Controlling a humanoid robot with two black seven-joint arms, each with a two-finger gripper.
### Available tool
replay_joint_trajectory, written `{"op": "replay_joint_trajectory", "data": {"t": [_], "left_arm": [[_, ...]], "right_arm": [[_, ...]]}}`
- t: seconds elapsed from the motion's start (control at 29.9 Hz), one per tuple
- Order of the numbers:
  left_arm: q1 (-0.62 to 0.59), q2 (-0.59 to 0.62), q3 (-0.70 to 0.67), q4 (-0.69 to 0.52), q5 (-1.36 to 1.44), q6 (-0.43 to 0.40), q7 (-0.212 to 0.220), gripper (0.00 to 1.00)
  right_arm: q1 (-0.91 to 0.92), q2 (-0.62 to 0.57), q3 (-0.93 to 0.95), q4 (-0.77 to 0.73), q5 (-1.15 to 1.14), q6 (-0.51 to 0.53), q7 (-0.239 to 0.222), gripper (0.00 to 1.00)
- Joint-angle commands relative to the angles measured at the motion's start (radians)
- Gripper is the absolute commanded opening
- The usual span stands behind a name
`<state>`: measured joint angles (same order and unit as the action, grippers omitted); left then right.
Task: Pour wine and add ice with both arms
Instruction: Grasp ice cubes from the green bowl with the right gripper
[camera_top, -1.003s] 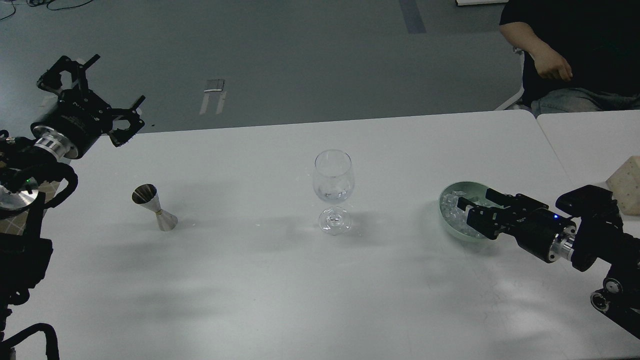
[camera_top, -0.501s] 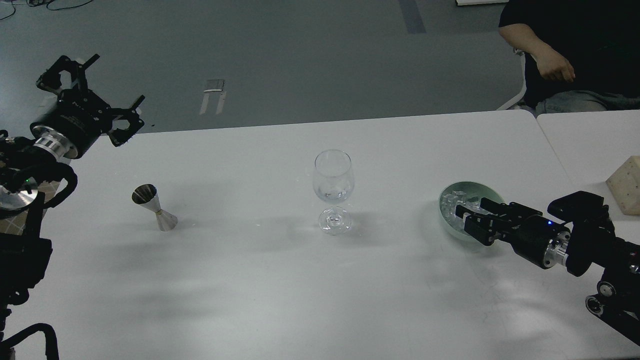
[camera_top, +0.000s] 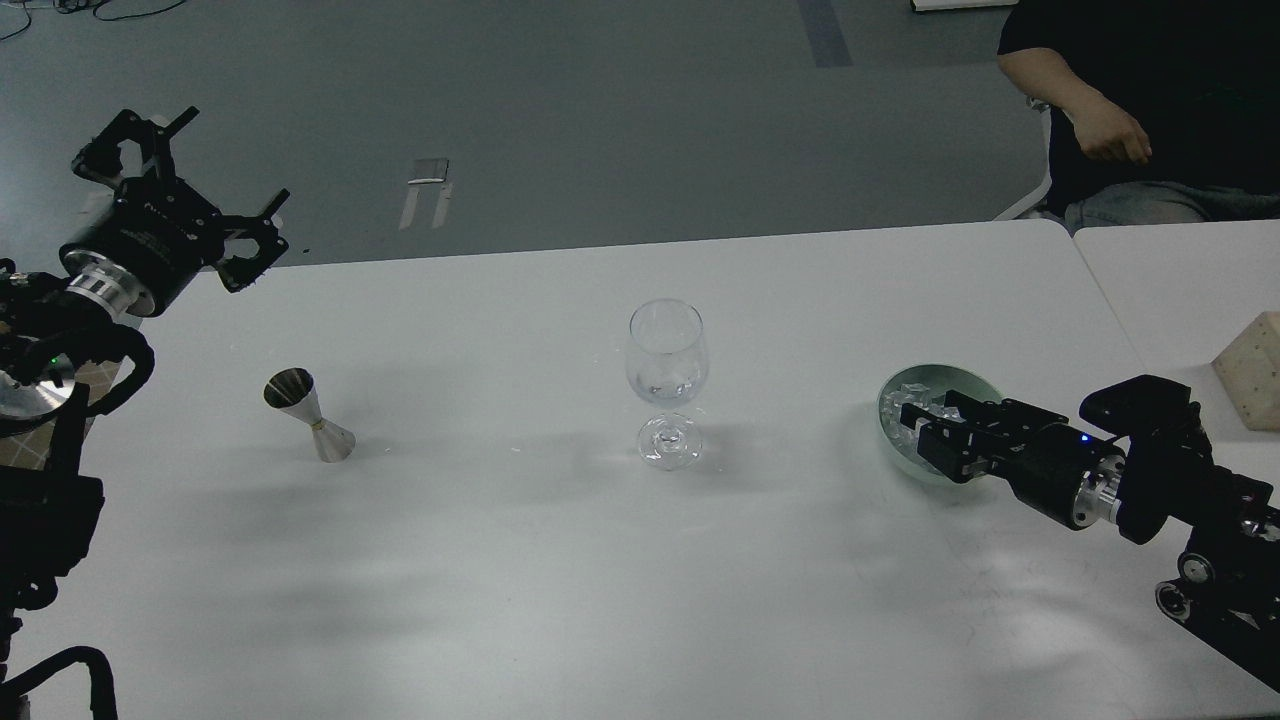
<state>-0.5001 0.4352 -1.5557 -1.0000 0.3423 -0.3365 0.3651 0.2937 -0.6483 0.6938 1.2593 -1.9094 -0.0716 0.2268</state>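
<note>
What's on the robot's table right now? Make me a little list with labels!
glass: clear stemmed wine glass, upright mid-table
wine: a little clear liquid in the glass bowl, hard to see
jigger: silver measuring cup, standing to the left of the glass
ice: clear cubes in a pale green bowl, at the right
right gripper: over the ice bowl, jaws apart
left gripper: raised at the far left, jaws open, empty

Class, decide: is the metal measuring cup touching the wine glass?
Apart. The head view shows the measuring cup standing left of the wine glass, with bare table between them.
</note>
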Motion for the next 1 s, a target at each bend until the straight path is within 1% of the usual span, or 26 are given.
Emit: {"op": "replay_joint_trajectory", "data": {"t": [0.0, 0.37, 0.4, 0.43, 0.5, 0.63, 0.77, 0.8, 0.84, 0.9, 0.97], "left_arm": [[0.000, 0.000, 0.000, 0.001, 0.000, 0.002, 0.000, 0.98], [0.000, 0.000, -0.001, 0.001, 0.000, 0.002, 0.000, 0.98], [0.000, 0.000, -0.001, 0.001, 0.000, 0.002, 0.000, 0.98], [0.000, 0.000, -0.001, 0.001, 0.000, 0.002, 0.000, 0.98], [0.000, 0.003, -0.001, 0.001, 0.000, 0.002, 0.000, 0.98], [0.000, 0.005, -0.001, 0.001, 0.000, 0.002, 0.000, 0.98], [0.000, 0.004, -0.001, 0.001, 0.000, 0.002, 0.000, 0.98], [0.000, 0.003, -0.001, 0.001, 0.000, 0.002, 0.000, 0.98], [0.000, 0.003, -0.001, 0.001, 0.000, 0.002, 0.000, 0.98], [0.000, 0.004, -0.001, 0.001, 0.000, 0.004, 0.000, 0.98], [0.000, 0.005, -0.001, 0.001, 0.000, 0.002, 0.000, 0.98]], "right_arm": [[0.002, -0.005, 0.001, 0.003, 0.003, 0.022, -0.004, 0.60], [0.012, -0.011, 0.001, 0.006, 0.003, 0.053, -0.004, 0.59], [0.012, -0.011, 0.001, 0.006, 0.003, 0.053, -0.006, 0.56], [0.012, -0.011, 0.001, 0.006, 0.003, 0.053, -0.007, 0.55], [0.013, -0.013, 0.001, 0.006, 0.003, 0.053, -0.021, 0.49], [0.013, -0.014, 0.001, 0.006, 0.003, 0.056, -0.024, 0.46], [0.013, -0.016, 0.001, 0.006, 0.003, 0.056, -0.026, 0.38], [0.013, -0.017, 0.001, 0.006, 0.003, 0.056, -0.026, 0.34], [0.013, -0.017, 0.001, 0.006, 0.003, 0.056, -0.027, 0.33], [0.013, -0.020, 0.001, 0.008, 0.003, 0.056, -0.027, 0.29], [0.013, -0.024, 0.001, 0.008, 0.003, 0.058, -0.029, 0.23]]}}
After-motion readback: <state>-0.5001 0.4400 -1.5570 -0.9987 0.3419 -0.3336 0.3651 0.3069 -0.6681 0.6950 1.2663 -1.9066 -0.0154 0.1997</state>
